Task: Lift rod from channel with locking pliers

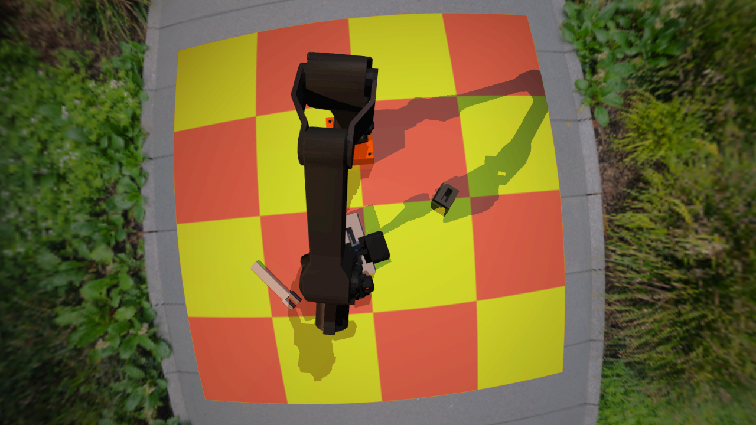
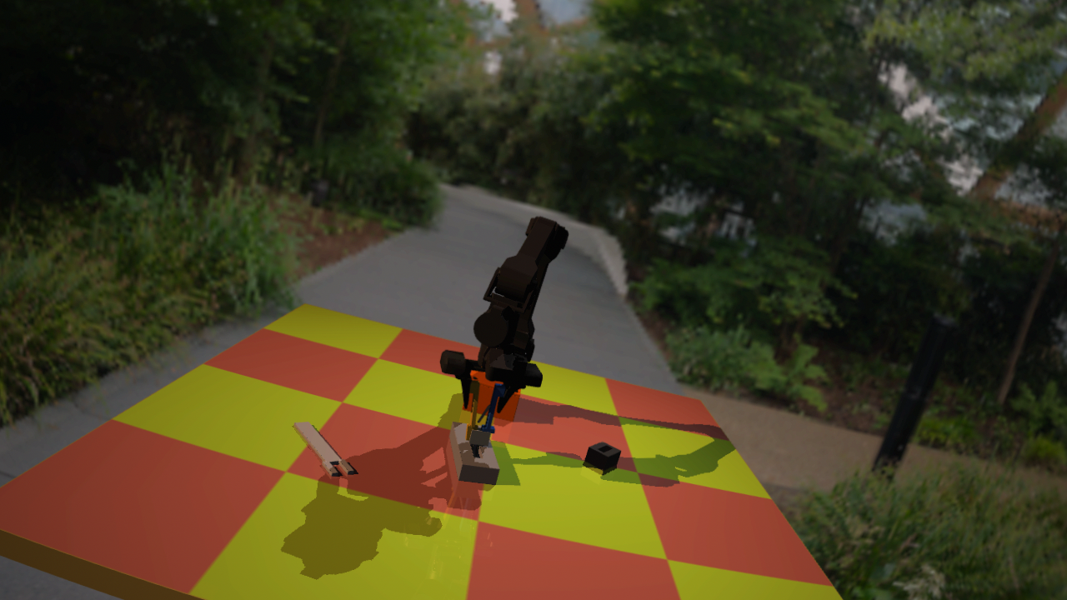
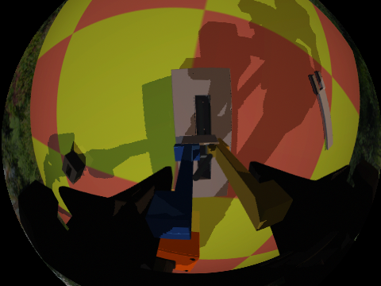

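locking pliers (image 1: pixel 355 244) (image 2: pixel 479 437) (image 3: pixel 198 139) stand upright over a pale block (image 1: pixel 354 221) (image 2: pixel 478 474) (image 3: pixel 186 87), their blue and ochre handles held between the fingers of the end effector (image 1: pixel 362 258) (image 2: pixel 484 402) (image 3: pixel 212 170), which stand fairly wide. the lower jaws reach down to the block's narrow channel. a dark, long shape in the channel (image 3: pixel 205 116) appears to be the rod; whether the jaws grip it, i cannot tell.

the table (image 1: pixel 423 349) (image 2: pixel 559 514) (image 3: pixel 119 59) has a bold checkerboard top of yellow and coral red squares, and its front edge is brown. a pale forked piece (image 1: pixel 271 280) (image 2: pixel 317 445) (image 3: pixel 325 115) lies flat on one side of the block, and a small dark slotted box (image 1: pixel 438 199) (image 2: pixel 601 457) (image 3: pixel 73 167) sits on the other, well apart. an orange base (image 1: pixel 363 153) (image 2: pixel 511 408) (image 3: pixel 180 246) is behind the block. long shadows cross the squares.

the setting is outdoors: a grey paved path (image 1: pixel 161 237) (image 2: pixel 418 253) runs away between grasses, leafy plants and shady trees (image 2: pixel 731 149). a slanting black post (image 2: pixel 914 395) rises beside it.
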Available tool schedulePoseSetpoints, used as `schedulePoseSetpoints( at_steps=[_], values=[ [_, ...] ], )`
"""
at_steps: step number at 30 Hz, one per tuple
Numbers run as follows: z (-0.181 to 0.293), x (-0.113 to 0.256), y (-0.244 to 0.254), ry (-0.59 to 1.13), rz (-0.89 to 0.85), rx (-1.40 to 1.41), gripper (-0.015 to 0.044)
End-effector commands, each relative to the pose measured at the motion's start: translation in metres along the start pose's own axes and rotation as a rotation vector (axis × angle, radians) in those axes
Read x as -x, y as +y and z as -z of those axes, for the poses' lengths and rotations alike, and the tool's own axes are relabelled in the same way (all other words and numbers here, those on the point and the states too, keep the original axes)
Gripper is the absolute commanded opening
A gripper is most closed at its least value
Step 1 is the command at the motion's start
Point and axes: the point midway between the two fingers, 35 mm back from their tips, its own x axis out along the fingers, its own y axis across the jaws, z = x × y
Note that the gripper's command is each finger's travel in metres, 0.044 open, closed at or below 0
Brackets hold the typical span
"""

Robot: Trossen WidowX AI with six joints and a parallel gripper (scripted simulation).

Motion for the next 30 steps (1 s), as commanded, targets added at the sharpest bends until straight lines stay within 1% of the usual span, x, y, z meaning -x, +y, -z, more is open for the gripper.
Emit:
schedulePoseSetpoints(
  at_steps=[1, 30],
  values=[
    [-0.0002, -0.0001, 0.0012, -0.002, -0.004, -0.005, 0.029],
    [-0.0002, -0.0001, 0.0046, -0.002, -0.005, -0.005, 0.0251]
  ],
)
